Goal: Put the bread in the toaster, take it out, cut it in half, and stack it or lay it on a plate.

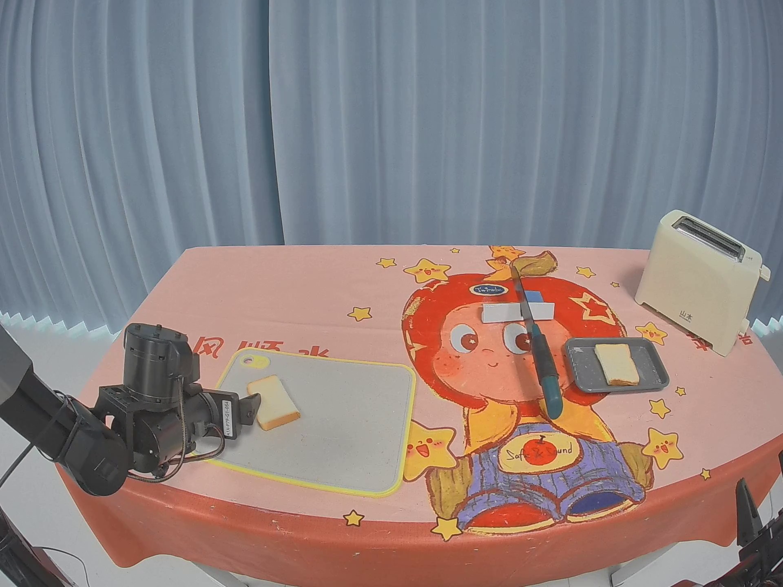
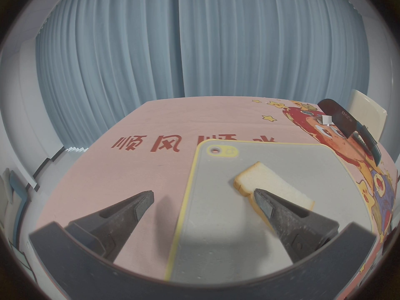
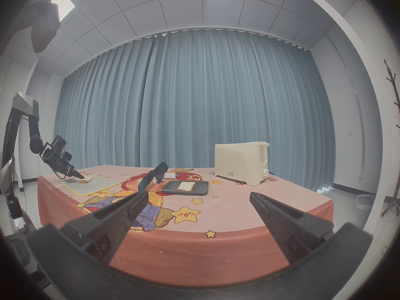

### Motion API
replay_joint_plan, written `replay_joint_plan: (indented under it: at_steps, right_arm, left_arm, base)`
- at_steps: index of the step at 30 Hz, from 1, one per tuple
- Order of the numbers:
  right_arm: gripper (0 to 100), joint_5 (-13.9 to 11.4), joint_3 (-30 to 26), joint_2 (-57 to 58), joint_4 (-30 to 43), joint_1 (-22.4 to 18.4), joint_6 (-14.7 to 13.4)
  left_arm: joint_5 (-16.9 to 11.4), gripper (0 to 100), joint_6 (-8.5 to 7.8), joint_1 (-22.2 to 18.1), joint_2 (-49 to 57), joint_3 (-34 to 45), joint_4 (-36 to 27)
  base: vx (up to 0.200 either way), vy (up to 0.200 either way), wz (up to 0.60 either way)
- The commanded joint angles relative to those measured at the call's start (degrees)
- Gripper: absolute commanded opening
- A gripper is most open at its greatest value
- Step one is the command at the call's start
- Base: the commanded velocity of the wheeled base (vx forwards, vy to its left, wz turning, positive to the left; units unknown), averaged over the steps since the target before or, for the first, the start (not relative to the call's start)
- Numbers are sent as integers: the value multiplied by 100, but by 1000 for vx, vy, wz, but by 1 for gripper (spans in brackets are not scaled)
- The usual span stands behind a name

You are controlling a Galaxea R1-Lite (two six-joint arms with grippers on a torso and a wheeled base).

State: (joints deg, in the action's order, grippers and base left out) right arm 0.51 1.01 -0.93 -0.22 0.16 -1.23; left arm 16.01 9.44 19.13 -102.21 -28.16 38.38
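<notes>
Two bread slices lie apart: one tan bread slice [image 1: 274, 402] on the single grey cutting board [image 1: 342, 434], lower left, beside the wide-open left gripper [image 2: 203, 195]; a second bread slice [image 1: 617, 364] on the one dark metal tray [image 1: 655, 371], right of centre. The right gripper [image 3: 199, 196] also gapes wide.

At the lower left of the head view you have the left arm [image 1: 57, 442]. It is built of matt black links with a ribbed black cylinder [image 1: 159, 356] on top. Thin black cables [image 1: 214, 448] loop beneath it, and a white label [image 1: 229, 417] with dark print sits just behind the left hand [image 1: 249, 408]. In your wrist views each hand, the right hand [image 3: 198, 196] included, has two dark grey wedge-shaped fingers [image 2: 287, 223]. These taper to the tip, with a paler pad [image 2: 143, 205] inside and a small screw [image 3: 293, 243] near the base. A dark curved bracket [image 2: 200, 280] runs across the bottom of the frame.
</notes>
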Motion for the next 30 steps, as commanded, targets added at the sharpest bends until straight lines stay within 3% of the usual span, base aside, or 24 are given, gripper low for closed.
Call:
replay_joint_plan:
  at_steps: [1,13,21,30]
  right_arm:
    - [100,2,-101,93,-4,2,0]
    - [100,2,-101,93,-4,2,0]
    - [100,2,-101,93,-4,-7,0]
    - [100,2,-101,93,-4,2,0]
  left_arm:
    - [-10,100,-12,-216,16,-14,21]
    - [-63,100,-12,-339,-63,-32,21]
    - [-63,100,-38,-744,-1,-93,3]
    - [-71,100,-38,-744,-63,-76,30]
  base:
    - [0,0,0]
    - [0,0,0]
    - [0,0,0]
    - [0,0,0]
